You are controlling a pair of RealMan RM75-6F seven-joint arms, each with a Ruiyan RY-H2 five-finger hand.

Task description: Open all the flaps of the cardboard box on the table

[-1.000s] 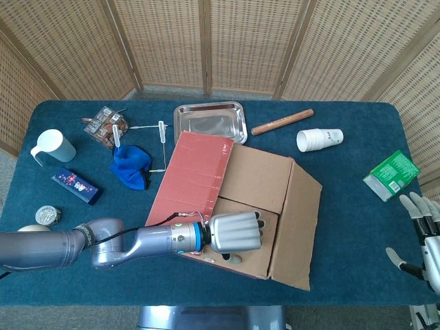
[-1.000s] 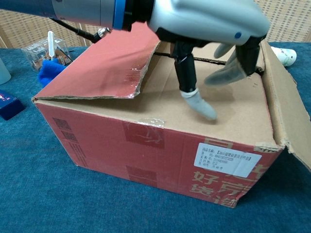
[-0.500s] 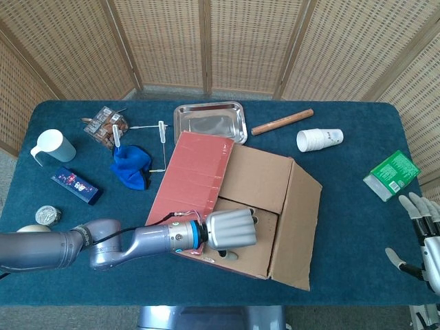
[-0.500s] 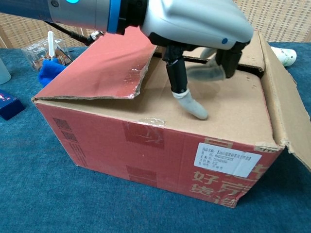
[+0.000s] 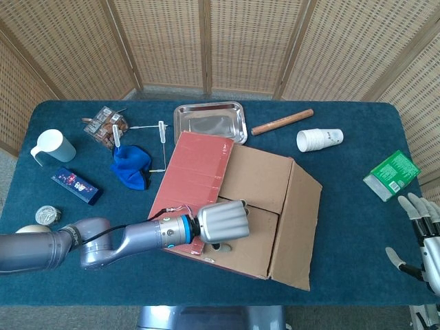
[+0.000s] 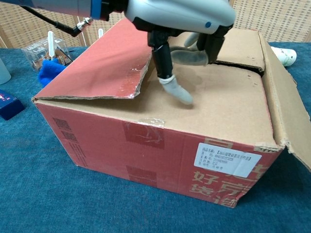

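Chest view: the left hand [image 6: 182, 22] hangs over the cardboard box [image 6: 160, 141], its fingers [image 6: 176, 92] pointing down toward the plain brown inner flap [image 6: 214, 107] and holding nothing; one fingertip sits at or just above the flap surface, though contact cannot be confirmed. The hand appears placed here to work at the flaps that remain flat. Beside the hand, on its arm side, the red outer flap [image 6: 97, 63] is partly raised and tilts away; beyond the fingers, the opposite outer flap [image 6: 286, 97] has folded outward past the box wall.

In the head view the same box [image 5: 275, 199] lies on the blue table [image 5: 344, 227], near the front edge and directly beneath the left hand [image 5: 221, 222], whose back covers most of the fingers. The right hand [image 5: 423, 237] waits well apart at the table's corner, fingers spread and empty, largely cut off by the frame. Behind the box, far from the left hand, lie a steel tray [image 5: 210, 122], a wooden rolling pin [image 5: 282, 122] and stacked paper cups [image 5: 320, 139].

The box interior is hidden, and the label text is unreadable.
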